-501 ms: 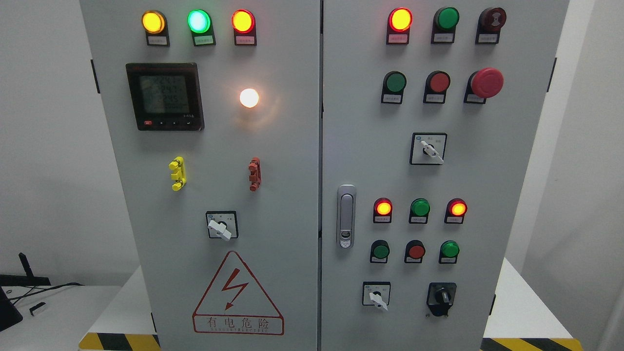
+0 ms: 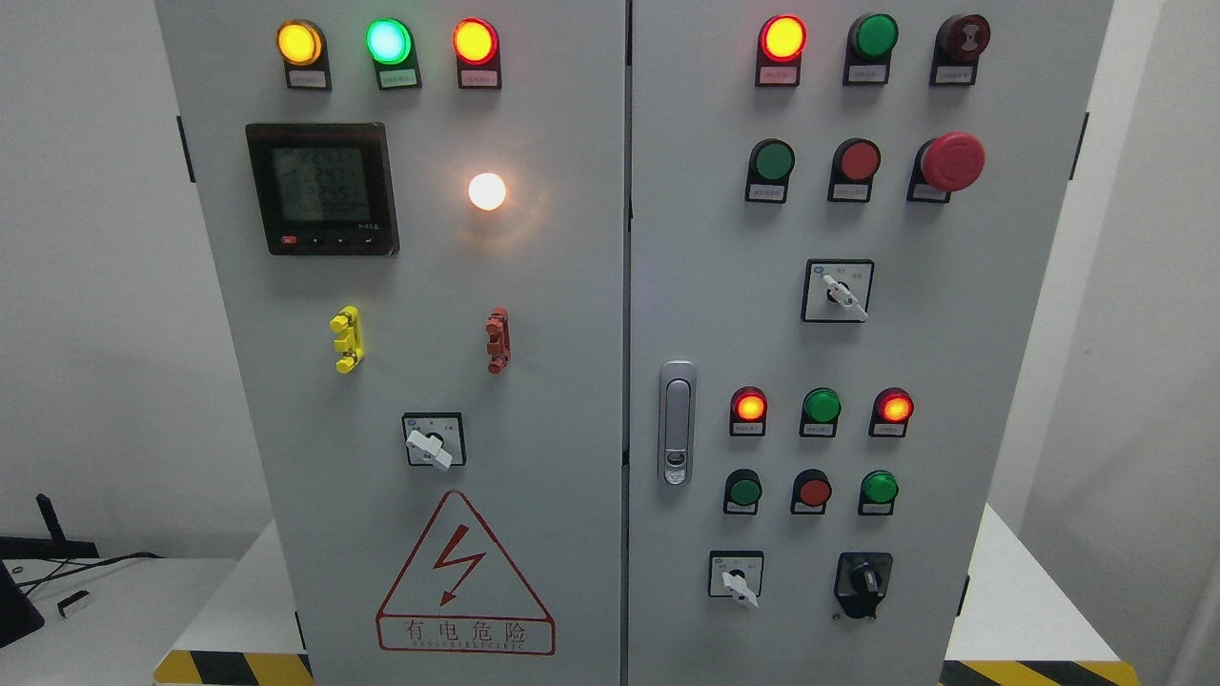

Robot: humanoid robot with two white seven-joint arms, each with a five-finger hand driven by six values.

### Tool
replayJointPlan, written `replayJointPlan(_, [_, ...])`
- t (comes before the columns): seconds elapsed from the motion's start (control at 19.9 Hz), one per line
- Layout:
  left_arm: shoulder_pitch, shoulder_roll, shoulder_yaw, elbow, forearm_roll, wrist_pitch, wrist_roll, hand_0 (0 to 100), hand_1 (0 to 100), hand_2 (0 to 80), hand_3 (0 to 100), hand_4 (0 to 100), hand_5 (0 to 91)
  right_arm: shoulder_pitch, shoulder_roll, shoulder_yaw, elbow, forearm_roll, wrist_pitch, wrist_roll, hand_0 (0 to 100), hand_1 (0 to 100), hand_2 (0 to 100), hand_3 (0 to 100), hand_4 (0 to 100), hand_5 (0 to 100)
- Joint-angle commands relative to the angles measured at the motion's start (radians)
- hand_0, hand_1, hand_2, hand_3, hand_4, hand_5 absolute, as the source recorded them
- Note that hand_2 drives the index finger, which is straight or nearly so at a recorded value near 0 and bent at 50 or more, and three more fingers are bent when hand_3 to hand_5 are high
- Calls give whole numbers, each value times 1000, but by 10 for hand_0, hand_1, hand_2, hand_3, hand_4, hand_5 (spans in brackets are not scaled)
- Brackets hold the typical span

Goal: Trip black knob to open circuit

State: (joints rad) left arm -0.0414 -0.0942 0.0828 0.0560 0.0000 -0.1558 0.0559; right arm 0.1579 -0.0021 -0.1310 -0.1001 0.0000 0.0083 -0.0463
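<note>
The black knob (image 2: 864, 579) sits at the lower right of the grey cabinet's right door (image 2: 953, 362), on a black housing, its pointer standing roughly upright. A white selector switch (image 2: 736, 577) is just left of it. Neither of my hands nor any arm shows in the head view.
The right door carries lit red lamps (image 2: 782, 37), green and red push buttons (image 2: 815, 492), a red mushroom stop button (image 2: 951, 161), a white selector (image 2: 839, 292) and a metal door handle (image 2: 677, 422). The left door has a meter (image 2: 321, 188), lamps and a warning triangle (image 2: 464, 576).
</note>
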Motion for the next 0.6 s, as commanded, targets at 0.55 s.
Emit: replayJointPlan(0.55, [0, 1, 0, 1, -31, -1, -1, 120, 389, 0, 0, 0, 0, 296, 28, 7, -706, 14, -166, -7, 145, 227, 0, 53, 9, 0])
